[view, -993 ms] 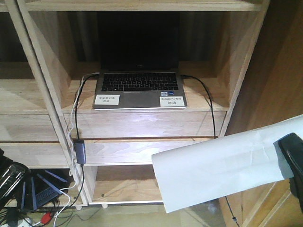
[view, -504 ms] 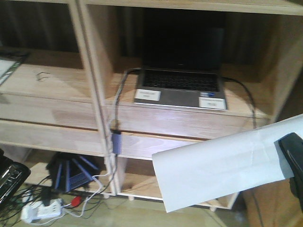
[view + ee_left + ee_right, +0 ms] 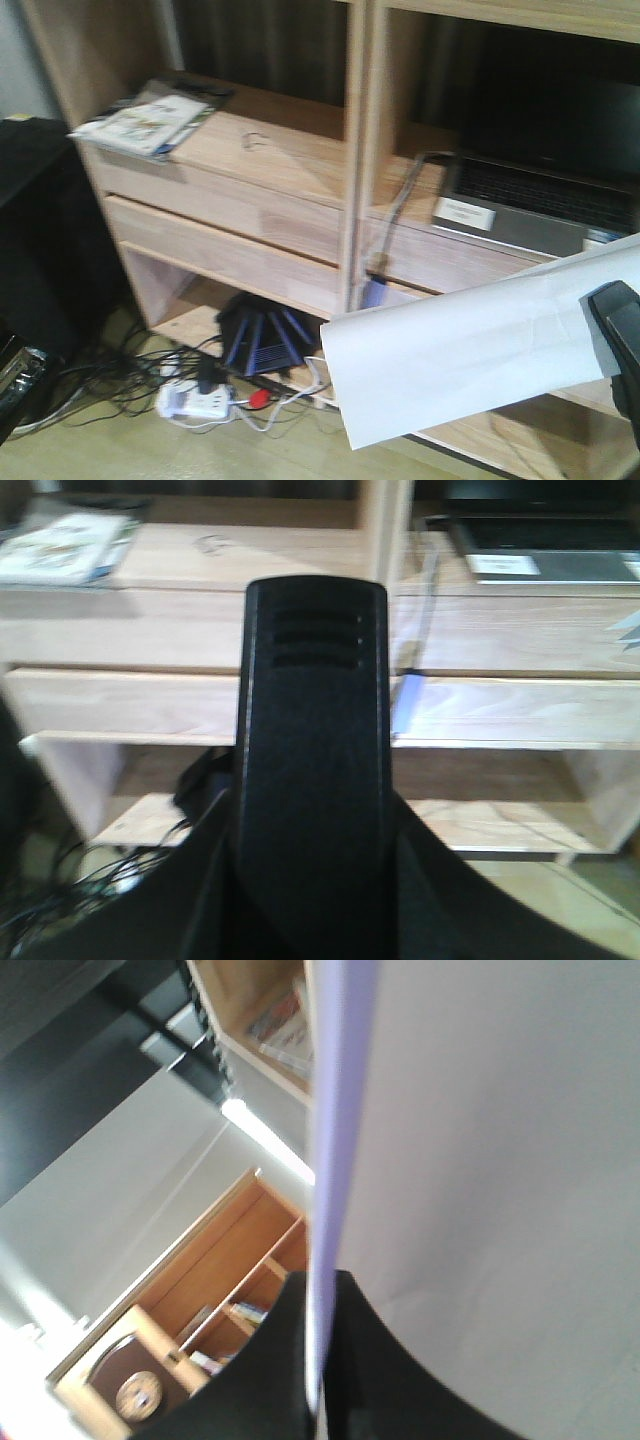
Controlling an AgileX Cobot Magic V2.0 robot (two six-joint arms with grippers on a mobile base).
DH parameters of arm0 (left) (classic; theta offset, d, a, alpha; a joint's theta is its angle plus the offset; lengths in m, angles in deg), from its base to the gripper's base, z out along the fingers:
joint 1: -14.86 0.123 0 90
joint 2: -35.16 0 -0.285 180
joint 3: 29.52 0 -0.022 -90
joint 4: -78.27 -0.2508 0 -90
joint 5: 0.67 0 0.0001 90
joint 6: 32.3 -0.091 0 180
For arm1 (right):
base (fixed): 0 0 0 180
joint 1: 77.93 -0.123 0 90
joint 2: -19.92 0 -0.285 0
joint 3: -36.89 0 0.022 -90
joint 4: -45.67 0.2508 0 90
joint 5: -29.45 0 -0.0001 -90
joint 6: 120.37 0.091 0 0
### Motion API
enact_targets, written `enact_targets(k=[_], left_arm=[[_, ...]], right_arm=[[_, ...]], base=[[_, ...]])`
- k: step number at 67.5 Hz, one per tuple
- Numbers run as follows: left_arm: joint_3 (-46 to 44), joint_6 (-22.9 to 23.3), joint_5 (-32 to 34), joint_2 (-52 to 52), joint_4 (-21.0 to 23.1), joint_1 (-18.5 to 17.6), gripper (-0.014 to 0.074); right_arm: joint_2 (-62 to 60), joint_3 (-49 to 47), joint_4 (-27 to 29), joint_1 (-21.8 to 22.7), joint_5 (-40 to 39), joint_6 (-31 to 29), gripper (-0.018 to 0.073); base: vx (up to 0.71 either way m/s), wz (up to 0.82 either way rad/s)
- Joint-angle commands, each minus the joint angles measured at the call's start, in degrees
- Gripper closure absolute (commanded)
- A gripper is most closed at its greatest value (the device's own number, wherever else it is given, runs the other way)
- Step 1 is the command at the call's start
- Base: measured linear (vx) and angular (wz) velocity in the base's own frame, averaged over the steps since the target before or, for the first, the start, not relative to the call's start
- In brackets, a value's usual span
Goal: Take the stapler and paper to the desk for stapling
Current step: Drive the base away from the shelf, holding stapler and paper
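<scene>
The paper [image 3: 460, 360] hangs in the air at about 4 o'clock of the front view. It is a large white sheet, its long side sloping down toward 8 o'clock, in front of the light-wood shelf unit [image 3: 250, 190]. Only the right claw [image 3: 608, 318] touches it. That claw is closed on the sheet's right end. In the right wrist view the paper stands edge-on, pinched between two dark fingers [image 3: 260, 1375].

The stapler [image 3: 312, 730] fills the middle of the left wrist view, a black body with three grooves near its tip. The left claw [image 3: 315, 865] looks closed round it, with dark shapes hugging it on both sides.

On the shelf unit a laptop [image 3: 540, 190] lies open at 2 o'clock, a white label [image 3: 465, 212] on its palm rest, and magazines [image 3: 150, 120] lie at 10 o'clock. At 7 o'clock a black router [image 3: 260, 340] with blue antennas sits on the bottom shelf. A white power strip [image 3: 195, 402] lies among cables on the floor just in front of it.
</scene>
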State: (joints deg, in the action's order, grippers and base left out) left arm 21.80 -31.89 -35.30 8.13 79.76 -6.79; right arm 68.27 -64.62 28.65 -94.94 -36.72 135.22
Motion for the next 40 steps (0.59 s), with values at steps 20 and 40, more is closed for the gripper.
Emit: enact_targets(k=[20,40], left_arm=[[-1.9,0.1,6.5,-0.4,0.4,-0.4,0.0603],[-1.9,0.1,6.5,-0.4,0.4,-0.4,0.0603]], right_arm=[[0.0,1.6,0.4,0.1,-10.3,-0.9,0.0561],[0.0,1.6,0.4,0.1,-10.3,-0.9,0.0561]], base=[[0.04,0.48],[0.06,0.53]])
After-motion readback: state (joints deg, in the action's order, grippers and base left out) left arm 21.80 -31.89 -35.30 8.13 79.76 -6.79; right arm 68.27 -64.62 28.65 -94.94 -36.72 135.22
